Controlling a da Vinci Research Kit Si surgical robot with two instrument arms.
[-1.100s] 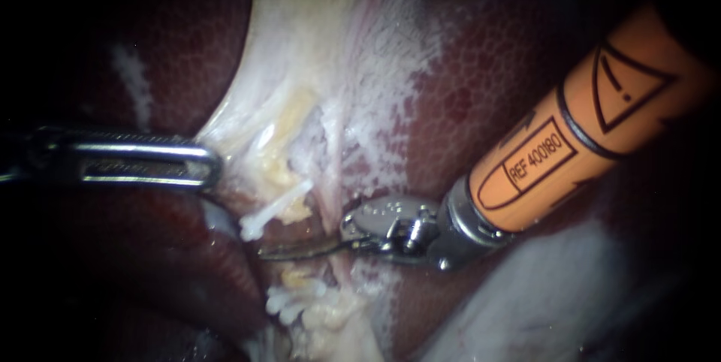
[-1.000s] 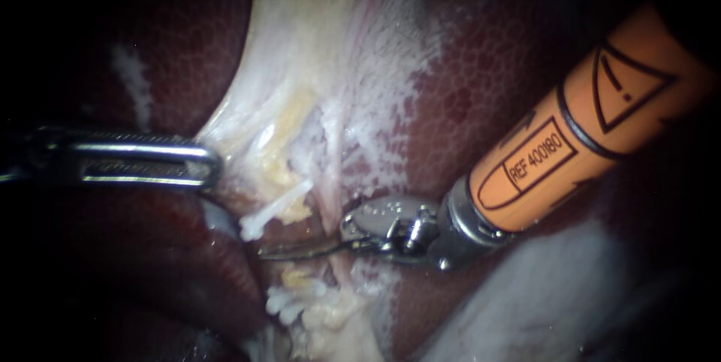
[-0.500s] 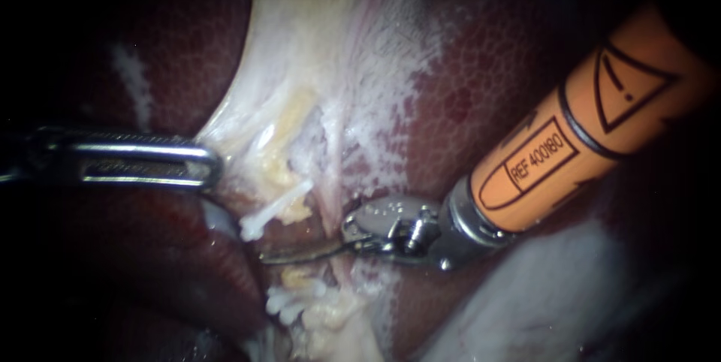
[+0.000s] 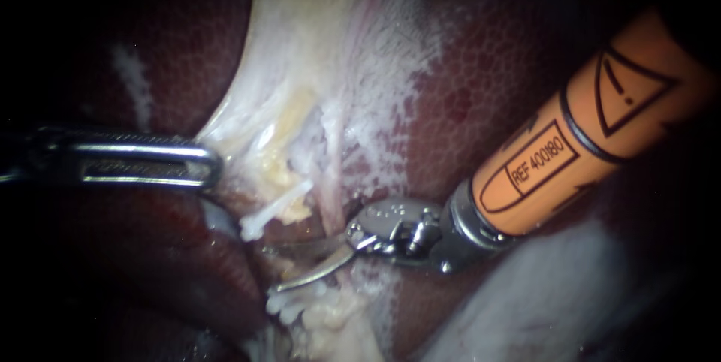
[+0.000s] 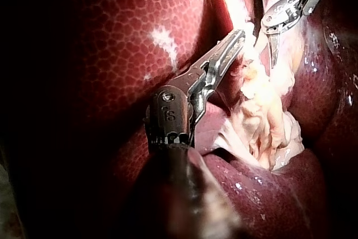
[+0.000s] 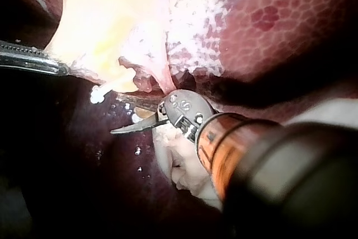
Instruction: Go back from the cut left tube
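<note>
In the endoscope view the cut tube shows as two stumps. The upper stump carries a white clip point(image 4: 272, 208); the lower stump point(image 4: 297, 303) lies below the blades. My right instrument point(image 4: 272, 266), on an orange shaft, has thin curved blades standing open in the gap between the stumps, holding nothing. The right wrist view shows those blades point(image 6: 120, 115) parted just under the clipped stump point(image 6: 109, 90). My left instrument point(image 4: 212, 164) is shut on the edge of the pale tissue point(image 4: 315, 46) and holds it taut. The left wrist view shows its jaw tips point(image 5: 239, 36) buried in that tissue.
Dark red liver point(image 4: 481, 69) surrounds the pale band on both sides. A pale grey mass point(image 4: 541, 294) lies under the orange shaft at the lower right. Frayed white and yellow tissue point(image 5: 263, 121) lies between the liver lobes ahead of my left instrument.
The right instrument's blades were together and have now opened, the lower one swinging down toward the lower stump. Its shaft has drawn slightly to the right. The left instrument has not moved.
</note>
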